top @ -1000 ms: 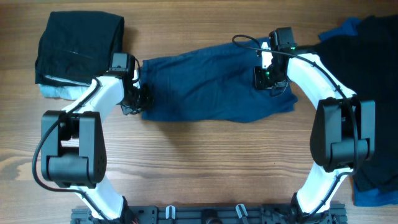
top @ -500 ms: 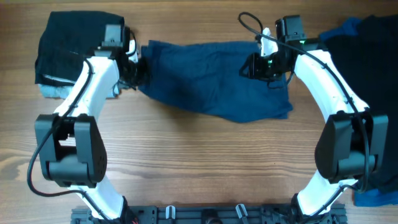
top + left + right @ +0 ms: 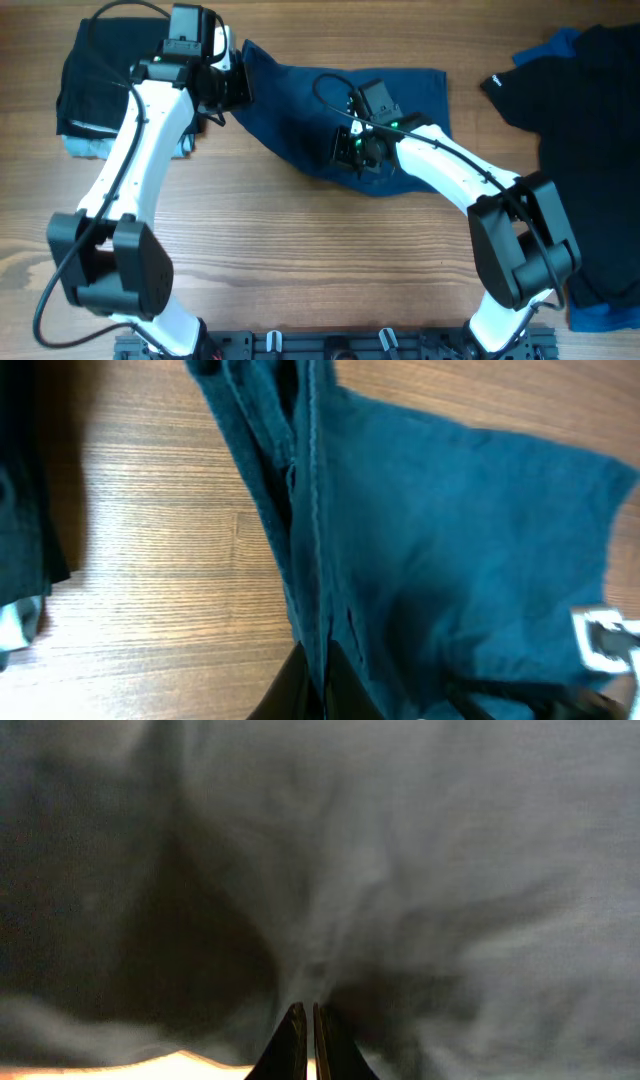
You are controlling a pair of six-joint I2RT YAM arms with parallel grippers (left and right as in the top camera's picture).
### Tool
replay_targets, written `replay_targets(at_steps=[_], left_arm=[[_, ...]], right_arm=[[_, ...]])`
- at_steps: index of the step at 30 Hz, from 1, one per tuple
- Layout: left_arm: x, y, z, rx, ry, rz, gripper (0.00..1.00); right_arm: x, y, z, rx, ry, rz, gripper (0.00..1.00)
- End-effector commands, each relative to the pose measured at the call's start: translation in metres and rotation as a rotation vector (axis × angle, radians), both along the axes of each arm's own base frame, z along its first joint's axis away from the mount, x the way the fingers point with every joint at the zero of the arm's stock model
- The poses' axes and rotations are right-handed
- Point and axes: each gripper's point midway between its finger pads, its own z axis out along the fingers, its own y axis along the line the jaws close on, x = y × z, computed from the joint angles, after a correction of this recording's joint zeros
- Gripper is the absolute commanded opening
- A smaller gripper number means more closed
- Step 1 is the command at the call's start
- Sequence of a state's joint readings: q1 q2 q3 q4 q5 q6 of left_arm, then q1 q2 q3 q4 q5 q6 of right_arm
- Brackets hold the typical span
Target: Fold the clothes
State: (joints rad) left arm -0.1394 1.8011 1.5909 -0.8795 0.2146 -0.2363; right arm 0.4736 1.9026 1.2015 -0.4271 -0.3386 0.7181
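Overhead view, contents listed.

- navy shorts [image 3: 300, 105] — spread across the far middle of the table [image 3: 300, 260], with the left end pulled up toward the far-left corner and the near edge bunched under the right arm.
- left gripper [image 3: 232, 88] — jaws clamped on the shorts' left end. The left wrist view shows gathered hems running down between the closed tips. Judged purpose: to lift that end off the table.
- right gripper [image 3: 350, 150] — jaws pinched tight on a pleat of the shorts near mid-garment. The right wrist view shows cloth rising from the closed tips. Judged purpose: to carry this half across toward the left end, folding the shorts in two.
- folded black garment [image 3: 110, 75] — far left, on a light blue piece [image 3: 85, 148]. It looks like the finished stack.
- loose black garment [image 3: 590, 130] over royal blue cloth [image 3: 600, 318] — right edge, unfolded, probably waiting.
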Motion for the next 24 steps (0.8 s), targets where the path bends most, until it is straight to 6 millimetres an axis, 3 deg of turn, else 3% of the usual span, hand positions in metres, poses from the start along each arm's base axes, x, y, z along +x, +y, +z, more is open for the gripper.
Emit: replay_targets(at_steps=[1,7,12,18,21,24], left_arm=[[-0.001,-0.001,0.049,0.0,-0.124,-0.024,0.04],[-0.01,-0.023,0.052,-0.002,-0.126,-0.079,0.05],[-0.012,-0.026,0.051,-0.001,-0.118,-0.085,0.06],[-0.013,-0.026,0.051,0.0,-0.116,-0.086,0.06],[-0.012,-0.021,0.049,0.026,-0.116,-0.071,0.06],[-0.007,0.008,0.045,0.165,-0.123,0.024,0.08]], right_arm=[[0.001,0.0,-0.01,0.016,-0.029,-0.047,0.04],[-0.003,0.013,-0.018,0.038,-0.039,-0.029,0.04],[-0.005,0.028,-0.018,0.051,-0.06,-0.023,0.04],[-0.025,0.047,-0.055,0.038,0.024,-0.007,0.04],[-0.039,0.057,-0.072,0.019,0.05,0.031,0.04],[-0.04,0.058,-0.071,0.024,0.05,0.034,0.04]])
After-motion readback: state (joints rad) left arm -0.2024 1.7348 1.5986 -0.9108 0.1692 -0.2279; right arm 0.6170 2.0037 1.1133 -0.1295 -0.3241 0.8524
